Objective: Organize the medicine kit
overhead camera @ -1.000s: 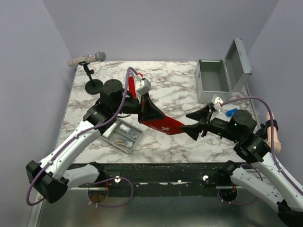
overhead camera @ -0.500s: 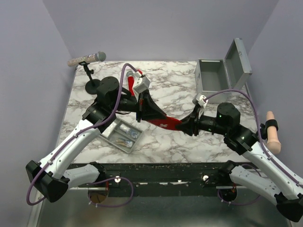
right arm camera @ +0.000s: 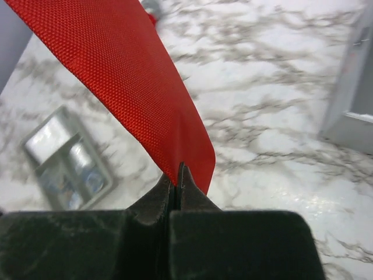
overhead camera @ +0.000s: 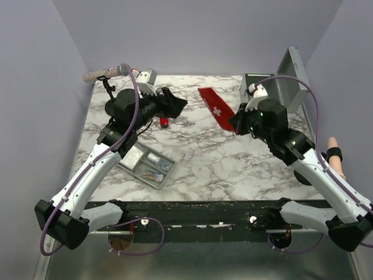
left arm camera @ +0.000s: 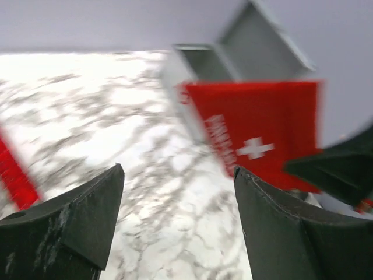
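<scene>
From my remote station: the right gripper (overhead camera: 235,125) has its jaws pressed together on one narrow end of a red pouch (overhead camera: 215,109) marked with a white cross. It holds the pouch clear of the marble table (overhead camera: 198,157), slanting up and away to the left. The medicine kit (overhead camera: 291,70), a grey metal box, stands at the table's far right corner with its lid swung up. It sits just behind the right gripper and the pouch. Across the table, the left gripper (overhead camera: 178,102) hovers near the back left with its jaws wide apart and nothing between them. A small red item (overhead camera: 165,122) lies on the marble just below it; I cannot tell what it is. A shallow grey compartment tray (overhead camera: 133,157) sits toward the near left, well apart from the kit. A microphone (overhead camera: 108,73) on a stand occupies the far left corner.
</scene>
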`<action>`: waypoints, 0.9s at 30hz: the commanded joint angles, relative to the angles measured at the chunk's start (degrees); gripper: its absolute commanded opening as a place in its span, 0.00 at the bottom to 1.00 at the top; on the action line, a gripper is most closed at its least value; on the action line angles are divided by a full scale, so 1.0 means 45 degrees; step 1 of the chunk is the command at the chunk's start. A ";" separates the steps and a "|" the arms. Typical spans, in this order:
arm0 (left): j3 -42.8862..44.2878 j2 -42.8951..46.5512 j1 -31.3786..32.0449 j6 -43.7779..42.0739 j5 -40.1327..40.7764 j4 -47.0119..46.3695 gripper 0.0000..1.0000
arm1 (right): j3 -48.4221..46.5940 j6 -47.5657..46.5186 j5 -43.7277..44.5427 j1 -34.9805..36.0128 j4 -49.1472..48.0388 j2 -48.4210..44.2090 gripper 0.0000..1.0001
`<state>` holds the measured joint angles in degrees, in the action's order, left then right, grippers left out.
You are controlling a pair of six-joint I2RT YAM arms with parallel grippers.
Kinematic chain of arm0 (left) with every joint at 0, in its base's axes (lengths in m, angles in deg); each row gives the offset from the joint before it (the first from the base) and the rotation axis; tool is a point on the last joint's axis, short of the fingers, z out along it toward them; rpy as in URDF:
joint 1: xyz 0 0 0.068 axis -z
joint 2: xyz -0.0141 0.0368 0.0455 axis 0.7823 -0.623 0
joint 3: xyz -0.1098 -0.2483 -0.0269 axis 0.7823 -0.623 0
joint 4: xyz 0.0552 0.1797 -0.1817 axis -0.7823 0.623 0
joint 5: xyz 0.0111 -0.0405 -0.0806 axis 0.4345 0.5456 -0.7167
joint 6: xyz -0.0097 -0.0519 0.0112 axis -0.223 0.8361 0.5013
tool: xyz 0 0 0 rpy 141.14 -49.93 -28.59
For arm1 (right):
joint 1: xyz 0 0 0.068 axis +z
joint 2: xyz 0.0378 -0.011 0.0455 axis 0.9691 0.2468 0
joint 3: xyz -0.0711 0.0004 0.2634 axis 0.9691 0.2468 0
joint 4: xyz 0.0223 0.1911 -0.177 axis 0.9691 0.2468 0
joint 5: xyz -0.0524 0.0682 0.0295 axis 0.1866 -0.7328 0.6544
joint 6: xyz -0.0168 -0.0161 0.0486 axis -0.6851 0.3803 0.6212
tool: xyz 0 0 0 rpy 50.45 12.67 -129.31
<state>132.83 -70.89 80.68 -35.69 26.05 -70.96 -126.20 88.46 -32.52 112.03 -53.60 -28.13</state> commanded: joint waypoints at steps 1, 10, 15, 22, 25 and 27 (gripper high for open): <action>-0.1399 0.0350 -0.0709 0.3233 0.6713 0.1493 0.84 | -0.2319 0.1245 0.4014 -0.1520 0.1668 0.1937 0.01; -0.4855 0.1579 -0.0671 0.5032 0.5251 -0.0572 0.87 | -0.5679 0.2067 0.3445 -0.5588 0.1904 0.5784 0.01; -0.5973 0.2225 -0.0691 0.4742 0.4762 -0.1282 0.86 | -0.7866 0.1074 0.3312 -0.6097 0.1904 0.7952 0.01; -0.6909 0.2947 -0.0691 0.4701 0.4410 -0.1261 0.84 | -0.8984 0.0192 0.3076 -0.6643 0.2120 1.0104 0.01; -0.7300 0.3163 -0.0691 0.4721 0.4332 -0.1436 0.84 | -0.8633 0.0133 0.2532 -0.6878 0.1768 1.0417 0.01; -0.7457 0.3105 -0.0691 0.4798 0.4157 -0.1573 0.84 | -0.8457 0.0153 0.2103 -0.6937 0.1573 1.0515 0.01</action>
<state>101.10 -57.52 77.47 -14.91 47.10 -75.93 -165.28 90.40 -19.51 81.95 -45.38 18.40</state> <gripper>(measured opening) 0.846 0.016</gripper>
